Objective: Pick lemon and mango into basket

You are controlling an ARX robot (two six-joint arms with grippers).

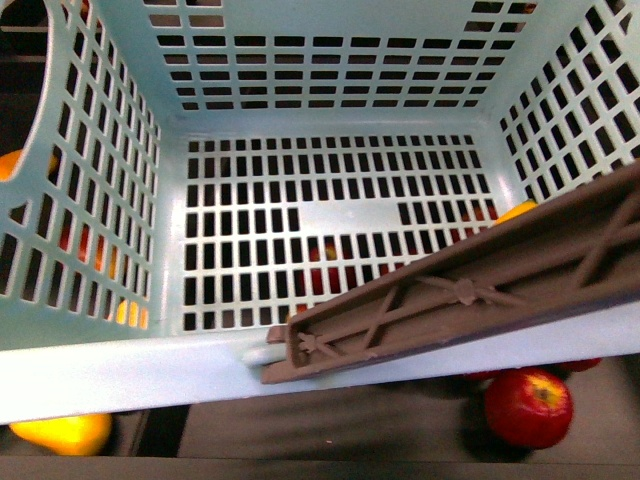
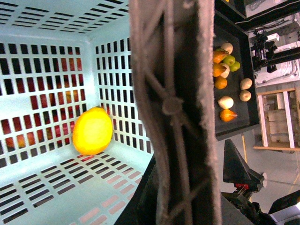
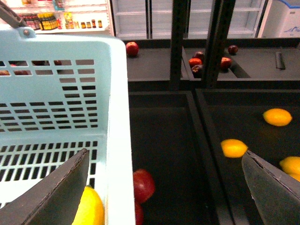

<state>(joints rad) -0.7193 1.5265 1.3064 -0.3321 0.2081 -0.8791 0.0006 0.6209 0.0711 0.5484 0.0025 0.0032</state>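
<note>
The pale teal basket (image 1: pixel 100 380) fills the front view, and its brown handle (image 1: pixel 460 290) lies across the near right corner. The glossy yellow lemon (image 2: pixel 92 130) is inside the basket, close to a slotted wall. My left gripper (image 2: pixel 187 187) is shut on the basket's handle (image 2: pixel 173 108), which runs straight through the left wrist view. My right gripper (image 3: pixel 164 187) is open outside the basket, near its side wall (image 3: pixel 117 117). Neither finger is inside, and one is above the dark bin. The mango cannot be singled out.
A red apple (image 1: pixel 528 407) and a yellow fruit (image 1: pixel 60 432) lie in the dark bins below the basket. Beside the basket are red apples (image 3: pixel 143 185) and yellow-orange fruits (image 3: pixel 234 148) (image 3: pixel 277 116). A black tray of mixed fruit (image 2: pixel 227 70) stands further off.
</note>
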